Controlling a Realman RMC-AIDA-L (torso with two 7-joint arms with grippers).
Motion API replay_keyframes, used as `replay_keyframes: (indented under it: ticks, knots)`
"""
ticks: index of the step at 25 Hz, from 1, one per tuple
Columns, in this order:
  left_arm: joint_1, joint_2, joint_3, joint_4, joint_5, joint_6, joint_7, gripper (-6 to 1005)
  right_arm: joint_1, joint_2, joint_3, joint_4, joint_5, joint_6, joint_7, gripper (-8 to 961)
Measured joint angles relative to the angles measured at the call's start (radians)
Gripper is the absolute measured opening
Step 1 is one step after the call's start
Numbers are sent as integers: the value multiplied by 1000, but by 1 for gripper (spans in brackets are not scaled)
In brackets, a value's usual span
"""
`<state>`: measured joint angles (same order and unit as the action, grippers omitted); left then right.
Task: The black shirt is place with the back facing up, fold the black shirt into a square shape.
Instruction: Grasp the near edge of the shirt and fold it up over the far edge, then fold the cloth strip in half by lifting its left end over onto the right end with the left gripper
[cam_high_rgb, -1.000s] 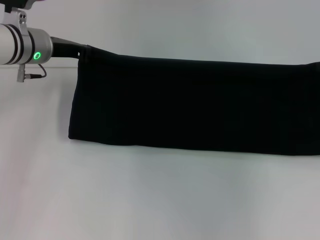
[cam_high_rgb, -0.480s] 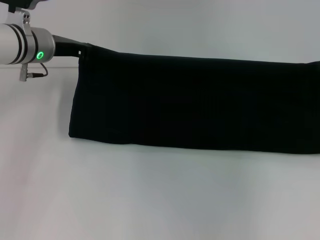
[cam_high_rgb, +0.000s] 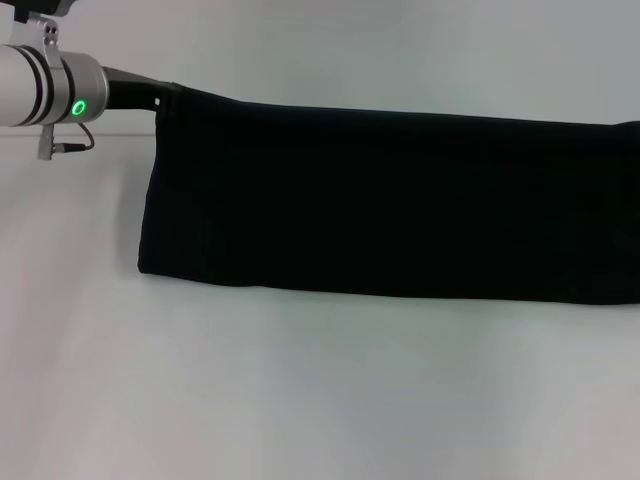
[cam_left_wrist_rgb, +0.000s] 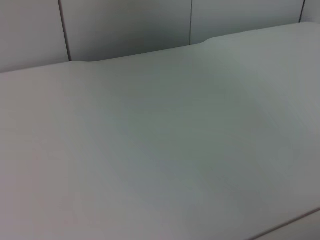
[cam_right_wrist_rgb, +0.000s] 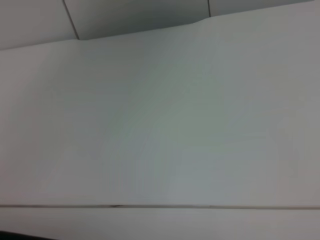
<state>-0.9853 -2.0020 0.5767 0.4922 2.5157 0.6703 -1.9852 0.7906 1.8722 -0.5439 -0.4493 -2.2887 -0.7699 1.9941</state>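
Note:
In the head view the black shirt (cam_high_rgb: 400, 200) hangs as a long dark band, plain side showing, stretched from upper left off the right edge. My left gripper (cam_high_rgb: 161, 100) reaches in from the left and is shut on the shirt's upper left corner. The shirt's lower edge sits close to the white table (cam_high_rgb: 300, 400). My right gripper is out of view past the right edge, as is that end of the shirt. Neither wrist view shows the shirt or any fingers, save for a dark sliver at the right one's lower left corner.
The left arm's silver wrist (cam_high_rgb: 40, 85), with a green light, sits at the upper left. Both wrist views show mostly the bare white table top (cam_left_wrist_rgb: 160, 160) (cam_right_wrist_rgb: 160, 125) and grey wall panels (cam_left_wrist_rgb: 125, 25) behind it.
My left gripper has held almost still with the shirt corner. The hanging shirt has barely shifted.

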Motion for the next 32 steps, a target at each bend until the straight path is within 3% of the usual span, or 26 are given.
replay_keyframes:
  ticks: [6, 14, 19, 24, 27, 32]
  knots:
    - [-1, -4, -1, 1, -1, -3, -3, 4, 2, 1, -1, 0, 0, 0, 0, 38]
    - [1, -32, 3, 10, 1, -66, -1, 33, 1, 4, -24, 7, 0, -8, 9, 57]
    - [8, -40, 0, 8, 0, -127, -9, 178, -6, 8, -24, -3, 2, 16, 9, 240]
    - [21, -46, -7, 18, -8, -153, -28, 400, -1, 4, -20, -15, 5, -6, 11, 470]
    - [35, -38, -2, 61, -7, -47, -83, 500, 2, -12, -16, -30, 7, -80, 35, 533]
    - [88, -31, 0, 217, -9, 313, -193, 676, -20, -26, 2, -89, 50, -307, 64, 570]
